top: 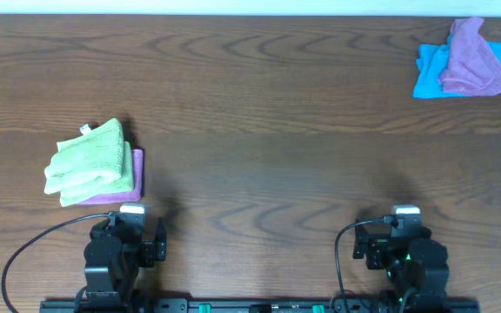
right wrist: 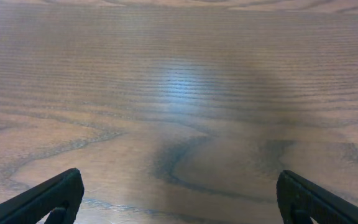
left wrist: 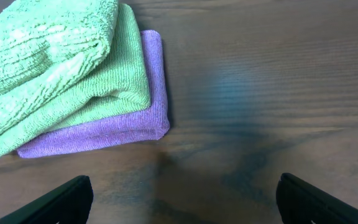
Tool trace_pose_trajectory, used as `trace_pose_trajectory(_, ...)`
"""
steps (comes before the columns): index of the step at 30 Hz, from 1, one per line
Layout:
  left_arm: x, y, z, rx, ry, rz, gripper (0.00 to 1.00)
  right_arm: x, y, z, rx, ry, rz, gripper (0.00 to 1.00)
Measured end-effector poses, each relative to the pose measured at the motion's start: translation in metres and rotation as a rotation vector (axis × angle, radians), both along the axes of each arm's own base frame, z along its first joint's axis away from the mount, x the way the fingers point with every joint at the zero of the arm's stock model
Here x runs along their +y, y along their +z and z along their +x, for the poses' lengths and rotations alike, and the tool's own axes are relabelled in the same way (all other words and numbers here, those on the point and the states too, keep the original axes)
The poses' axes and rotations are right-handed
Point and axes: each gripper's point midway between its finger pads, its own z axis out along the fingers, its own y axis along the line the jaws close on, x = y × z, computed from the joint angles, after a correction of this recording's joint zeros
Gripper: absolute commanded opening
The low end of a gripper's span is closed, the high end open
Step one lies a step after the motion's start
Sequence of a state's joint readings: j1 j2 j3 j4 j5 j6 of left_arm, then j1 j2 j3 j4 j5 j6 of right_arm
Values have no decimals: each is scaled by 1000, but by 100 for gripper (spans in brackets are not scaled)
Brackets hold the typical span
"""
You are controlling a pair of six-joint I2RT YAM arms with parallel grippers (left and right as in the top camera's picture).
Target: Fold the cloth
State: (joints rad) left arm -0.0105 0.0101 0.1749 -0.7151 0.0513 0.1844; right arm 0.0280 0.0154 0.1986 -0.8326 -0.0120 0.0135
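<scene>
At near left, the lime-green cloth lies folded atop a purple cloth, apparently finished; left gripper and right gripper gape empty.

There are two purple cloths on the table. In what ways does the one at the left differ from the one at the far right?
The left purple cloth is folded flat beneath green cloths; the right purple cloth is crumpled on top of a blue cloth. From overhead the left one shows only an edge, the right one nearly whole. Both are piled with cloths of another colour.
</scene>
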Motion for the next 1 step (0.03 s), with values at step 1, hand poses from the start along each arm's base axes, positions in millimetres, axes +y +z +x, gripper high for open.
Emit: trace_pose_trajectory(1, 0, 0, 0, 0, 0, 0, 95, 0, 0, 0, 0, 0, 0, 99)
